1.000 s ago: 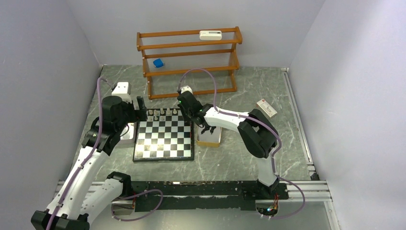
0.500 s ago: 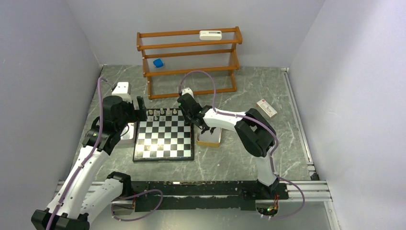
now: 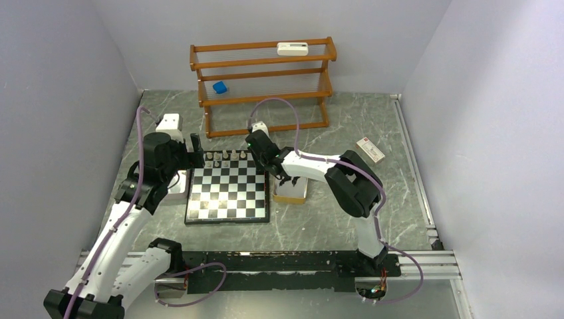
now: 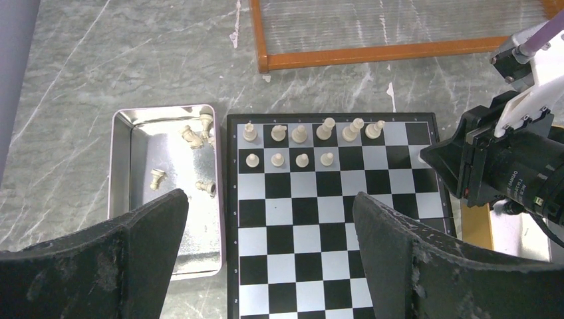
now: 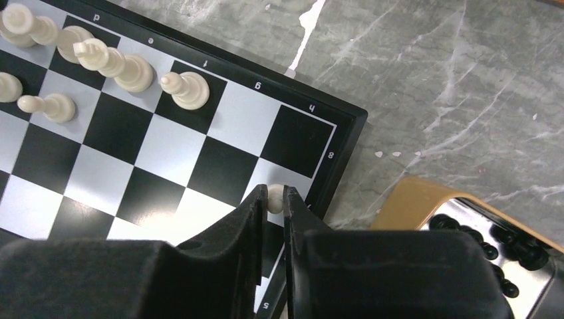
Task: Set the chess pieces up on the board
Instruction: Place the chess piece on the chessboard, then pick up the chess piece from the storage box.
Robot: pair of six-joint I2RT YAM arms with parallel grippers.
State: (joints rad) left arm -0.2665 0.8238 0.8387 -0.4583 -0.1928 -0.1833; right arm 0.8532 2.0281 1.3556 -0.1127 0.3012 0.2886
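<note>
Chess pieces (image 4: 301, 135): cream set partly out, with six in the back row and four pawns ahead of them along the board's (image 4: 332, 226) 12 o'clock edge. More cream ones lie loose in the metal tray (image 4: 114, 173) at 9 o'clock. The black pieces (image 5: 465, 232) sit in a second tray (image 5: 409, 186) at 3 o'clock.
Right gripper (image 5: 274, 199): starting to open around a cream pawn (image 5: 275, 193) over the light square by the rim, near the board's 1 o'clock corner. Whether its base touches the board is hidden.
Left gripper (image 4: 269, 259): spread wide and holding nothing, near the board's 11 o'clock corner.
Risk, tipping: if the pawn is not seated flat when the fingers part, it likely topples. This close to the rim, it could roll off toward 3 o'clock.
Risk, sticking: so small a pawn may drag with one finger and land off-square.
Risk, knocks: withdrawing toward 9 o'clock could clip the standing back row.
Risk, arms: both wrists crowd one board, so a left reach toward 1 o'clock could meet the right arm.
</note>
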